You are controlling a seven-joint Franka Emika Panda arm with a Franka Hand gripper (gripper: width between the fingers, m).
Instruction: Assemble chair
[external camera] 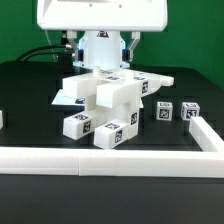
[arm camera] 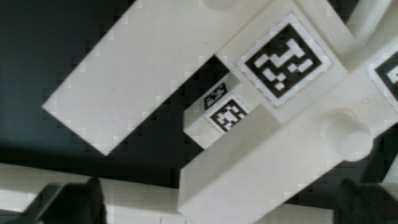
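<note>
The hand [external camera: 102,62] is seen released and empty just above the partly joined chair [external camera: 108,100] at the middle of the counter [external camera: 30,85]; a grasp is judged pending, for which descent and closure on one part are required.

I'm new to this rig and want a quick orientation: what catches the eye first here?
A pile of chunky white chair parts with black-and-white tags sits in the centre, the gripper right above it, jaws wide. Two small tagged blocks stand apart at the exterior view's right.
</note>
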